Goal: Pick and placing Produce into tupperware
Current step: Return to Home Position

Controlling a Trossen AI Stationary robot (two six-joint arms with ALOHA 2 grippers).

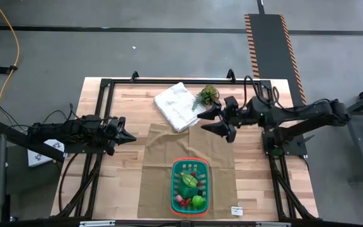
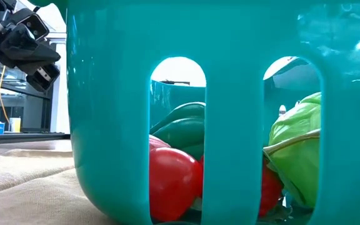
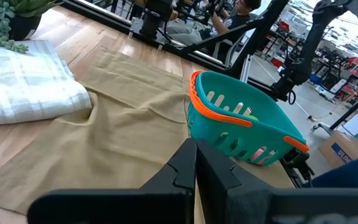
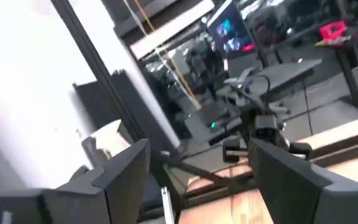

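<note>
Across the pale wooden table (image 1: 257, 183), a tan fabric sheet (image 1: 162, 157) is spread under the work area, and both dark arms are clear of the load. Right gripper (image 1: 212, 123) hangs over the table's far side with its fingers spread apart and nothing between them, just beside the folded white checked cloth (image 1: 176, 106) and the small leafy green potted plant (image 1: 207, 96). Left gripper (image 1: 128, 136) sits over the left side, fingers pressed together on nothing, well apart from the container. Rectangular green plastic basket with red-orange rim (image 1: 190, 161) stands on the sheet near the front edge. The small toy produce (image 1: 191, 189) lies inside it, with a red rounded piece (image 2: 170, 181) and a pale green cabbage-like piece (image 2: 299, 150) visible through the wall slots. Judgement: placing appears complete and only retraction is left. Principal hazard is the right arm: a swing made low with fingers spread could clip the plant or catch the cloth. Secondary hazard: any drag on the sheet would shift the basket toward the edge. Lifting before swinging is advised.
</note>
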